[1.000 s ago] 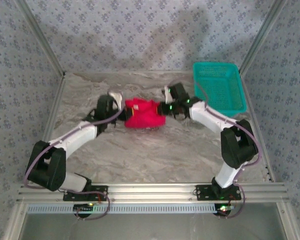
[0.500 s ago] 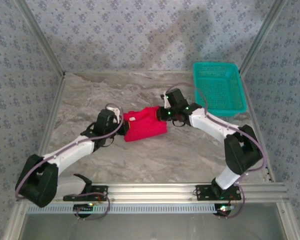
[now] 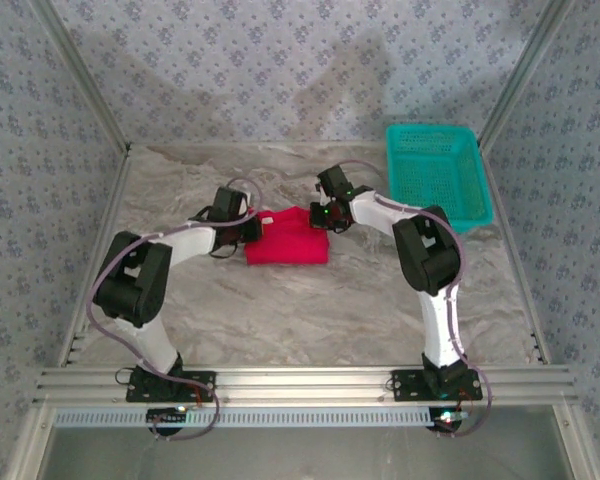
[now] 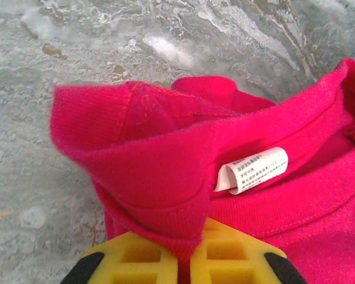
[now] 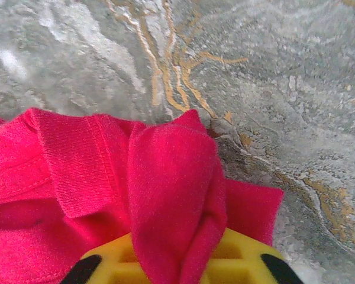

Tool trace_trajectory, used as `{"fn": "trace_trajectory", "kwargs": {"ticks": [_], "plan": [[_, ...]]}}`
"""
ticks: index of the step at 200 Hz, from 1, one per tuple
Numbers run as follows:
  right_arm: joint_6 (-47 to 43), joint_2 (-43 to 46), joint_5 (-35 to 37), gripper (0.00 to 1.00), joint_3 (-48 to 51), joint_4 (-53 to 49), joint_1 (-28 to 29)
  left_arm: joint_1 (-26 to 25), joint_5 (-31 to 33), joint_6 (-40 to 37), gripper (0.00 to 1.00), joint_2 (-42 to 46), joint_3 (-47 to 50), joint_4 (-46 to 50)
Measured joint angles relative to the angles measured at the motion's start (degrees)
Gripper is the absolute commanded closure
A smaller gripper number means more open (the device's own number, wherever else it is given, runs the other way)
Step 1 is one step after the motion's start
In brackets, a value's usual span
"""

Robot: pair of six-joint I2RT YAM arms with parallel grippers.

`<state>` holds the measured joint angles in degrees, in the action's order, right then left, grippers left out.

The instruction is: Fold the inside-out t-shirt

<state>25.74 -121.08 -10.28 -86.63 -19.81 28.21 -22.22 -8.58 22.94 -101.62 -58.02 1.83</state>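
The red t-shirt [image 3: 288, 243] lies as a compact rectangle on the marble table, between the two grippers. My left gripper [image 3: 248, 228] is at its left edge and my right gripper [image 3: 318, 215] at its back right corner. In the left wrist view the yellow pads [image 4: 136, 260] pinch a fold of the red collar cloth [image 4: 165, 148], and the white neck tag [image 4: 252, 170] lies just beyond. In the right wrist view the right gripper [image 5: 177, 266] is shut on a bunched red fold [image 5: 171, 177] that stands up between its pads.
A teal mesh basket [image 3: 435, 172] stands at the back right corner, close to the right arm. Patterned walls and metal frame rails enclose the table [image 3: 280, 320]. Bare marble lies in front of the shirt.
Both grippers carried the shirt slightly toward the back and set it down flatter. Both arms have folded in, with their elbows raised nearer the middle.
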Motion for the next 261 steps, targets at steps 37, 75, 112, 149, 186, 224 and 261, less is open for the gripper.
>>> {"fn": "trace_trajectory", "kwargs": {"ticks": [37, 75, 112, 149, 186, 224, 261], "plan": [[0.26, 3.34, 1.79, 0.34, -0.26, -5.11, -0.11, 0.07, 1.14, -1.55, 0.53, 0.39, -6.49, 7.34], [6.03, 12.98, 4.98, 0.55, 0.31, -10.95, -0.33, -0.98, 12.46, -3.65, 0.52, 8.22, -13.57, 18.99], [17.03, 19.85, -0.24, 0.77, 8.44, -2.89, 0.07, -3.37, 10.73, 3.54, 0.56, 16.83, -9.16, 15.85], [25.92, 14.38, -5.16, 0.88, 9.57, 3.39, 1.84, -5.70, 2.56, 14.08, 0.55, 9.55, 0.50, 3.19], [31.08, 8.22, -3.58, 0.88, 14.05, 5.11, 1.62, -6.27, 0.44, 17.22, 0.51, -0.87, 1.90, -0.46], [32.15, 7.93, -3.74, 0.85, 14.16, 6.34, 1.40, -6.03, 0.92, 15.58, 0.49, -0.48, 1.66, 0.37], [29.31, 9.03, -0.94, 0.52, 10.86, 1.46, 2.49, -7.72, 7.80, 10.91, 0.48, 2.03, -5.46, 12.59]]}}
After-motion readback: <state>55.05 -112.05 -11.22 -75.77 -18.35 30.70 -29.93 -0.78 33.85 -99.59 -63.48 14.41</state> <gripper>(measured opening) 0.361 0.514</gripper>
